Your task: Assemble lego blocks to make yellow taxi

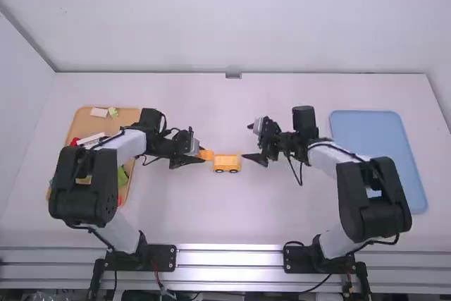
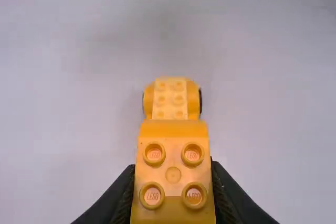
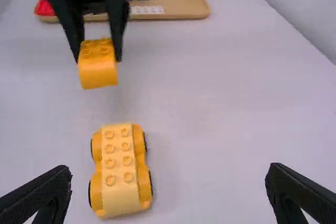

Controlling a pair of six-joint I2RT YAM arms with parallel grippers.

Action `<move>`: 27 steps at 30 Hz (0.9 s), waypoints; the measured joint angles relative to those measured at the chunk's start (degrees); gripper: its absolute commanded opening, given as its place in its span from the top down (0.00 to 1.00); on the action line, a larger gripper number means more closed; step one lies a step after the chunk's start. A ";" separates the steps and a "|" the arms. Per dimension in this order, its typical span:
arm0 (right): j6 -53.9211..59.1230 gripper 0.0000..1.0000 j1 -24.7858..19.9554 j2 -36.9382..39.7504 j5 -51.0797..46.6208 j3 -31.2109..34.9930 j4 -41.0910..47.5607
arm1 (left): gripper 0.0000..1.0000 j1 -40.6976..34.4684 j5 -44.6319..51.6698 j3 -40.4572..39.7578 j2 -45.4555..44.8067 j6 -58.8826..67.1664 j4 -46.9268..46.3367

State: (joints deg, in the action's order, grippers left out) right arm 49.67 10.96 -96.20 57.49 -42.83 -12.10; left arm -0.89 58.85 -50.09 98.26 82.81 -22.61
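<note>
Left pincer [image 2: 173,182] is closed on the sides of an orange-yellow block [image 2: 173,150], its four studs uncovered and a smooth face turned towards the wheeled car base [image 3: 118,171]. That base sits on the table [image 1: 190,216] between the two arms, studs up, just ahead of the held block and below it in the right wrist view. Both pieces look like hard moulded plastic: light, stiff, hardly fragile, though a glossy wall could slip or twist if pinched off-centre. The block is well taken by its flat flanks, which leaves its underside free to meet the studs; it should want a straight, firm push once squared up. The base will probably be the awkward one, since its dark wheels may let it roll when nudged. It is best steadied low, across the bodywork, with fingers clear of the studs. For that, the right pincer [image 3: 169,174] is near its other end, fingers spread wide with nothing between the tips. Farther out, a wooden tray [image 3: 194,11] of loose blocks lies on the left arm's side, and a blue tray [image 1: 366,132] on the right arm's.
</note>
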 measured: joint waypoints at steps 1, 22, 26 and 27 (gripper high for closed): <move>-0.83 0.01 0.70 0.00 -0.26 1.99 -3.15 | 0.85 -0.74 0.31 -0.02 0.00 -0.44 0.33; -4.37 0.02 4.87 -23.87 6.58 2.84 -23.47 | 0.79 -8.24 -0.72 4.55 -0.02 -16.35 17.84; -3.80 0.01 6.84 -27.41 7.02 1.79 -24.61 | 0.78 -8.24 -0.68 8.57 -0.02 -22.56 28.24; -3.76 0.01 6.95 -27.54 7.02 1.75 -24.72 | 0.78 -8.24 -0.76 8.96 0.00 -23.61 29.42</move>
State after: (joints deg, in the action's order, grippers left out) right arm 45.91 17.91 -123.74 64.51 -41.08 -36.82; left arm -9.13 58.08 -41.12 98.26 59.20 6.81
